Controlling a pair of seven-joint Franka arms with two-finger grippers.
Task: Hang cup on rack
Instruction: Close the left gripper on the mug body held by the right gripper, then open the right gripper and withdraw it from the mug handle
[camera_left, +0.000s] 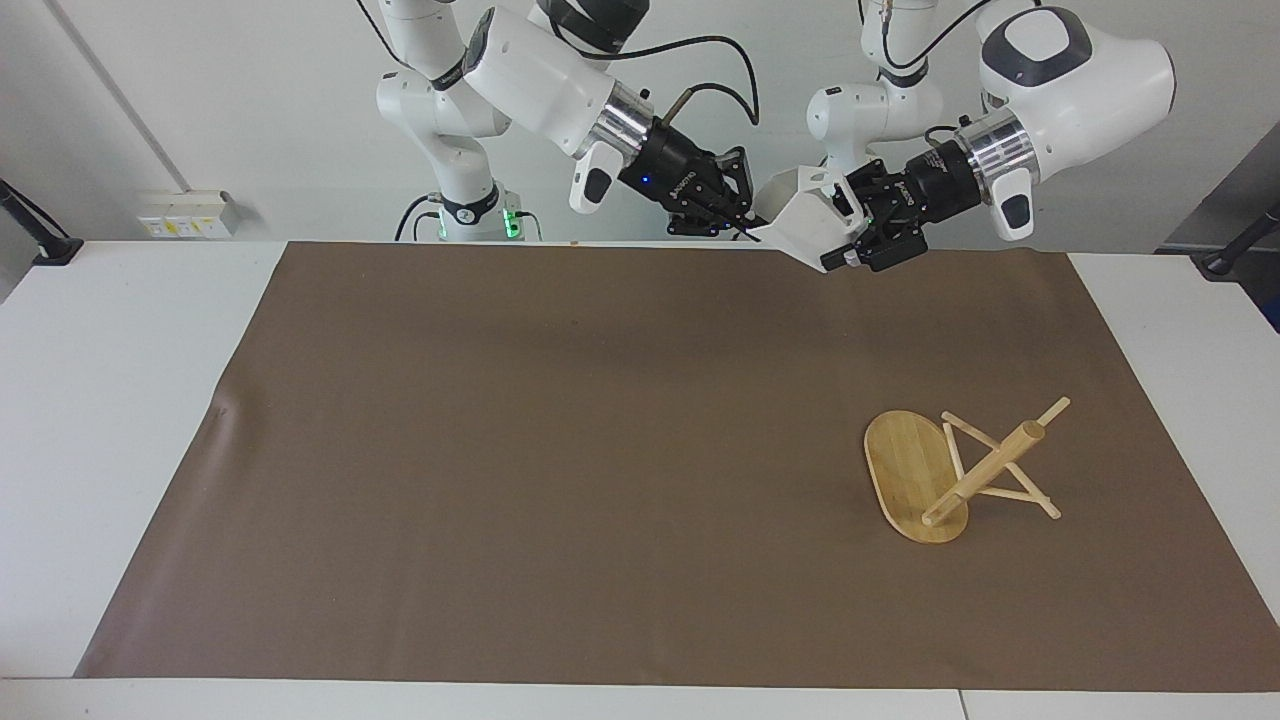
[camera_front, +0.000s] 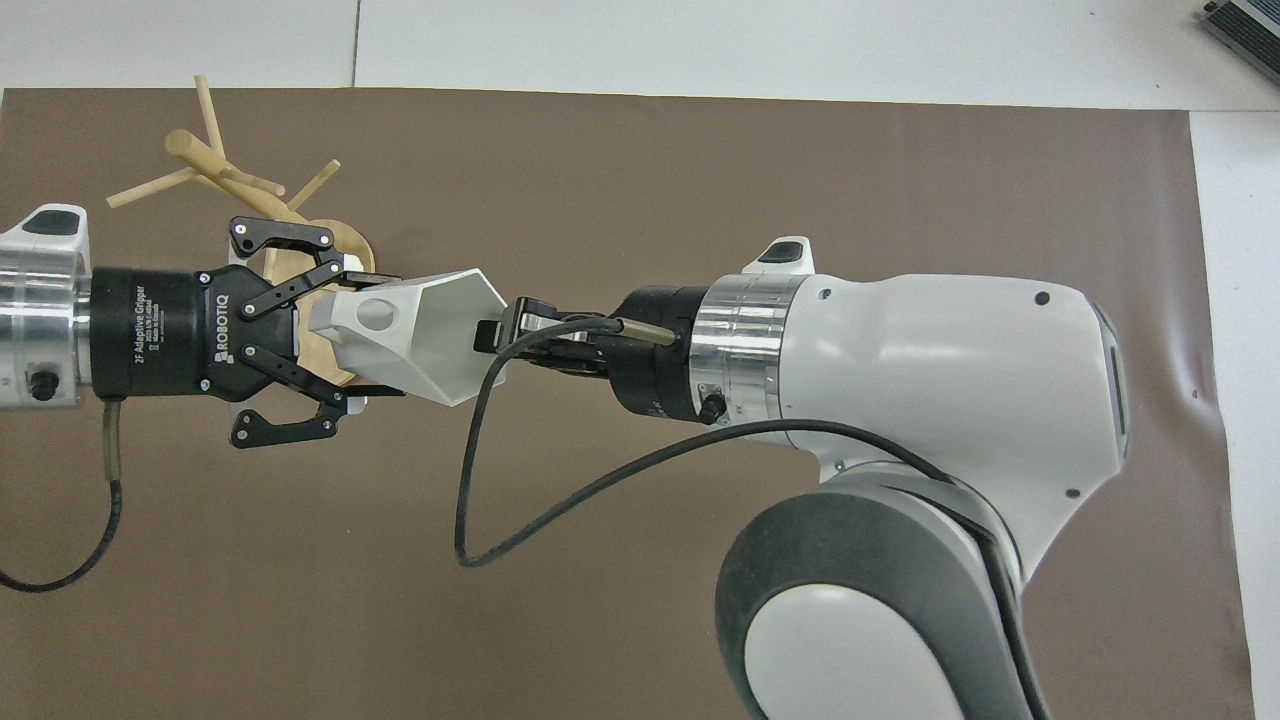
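Grippers (camera_front: 350, 335) (camera_front: 490, 335) both clamping cup (camera_front: 430, 335)

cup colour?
Plain white, no pattern. The cup, held up between the two hands, shows best in the overhead view.

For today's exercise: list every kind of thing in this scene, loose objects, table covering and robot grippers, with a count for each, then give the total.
White cup, held in the air between both grippers: 1
Bamboo rack, standing upright on the mat: 1
Brown mat: 1
Grippers, left gripper and right gripper, both shut on the cup: 2
Total: 5
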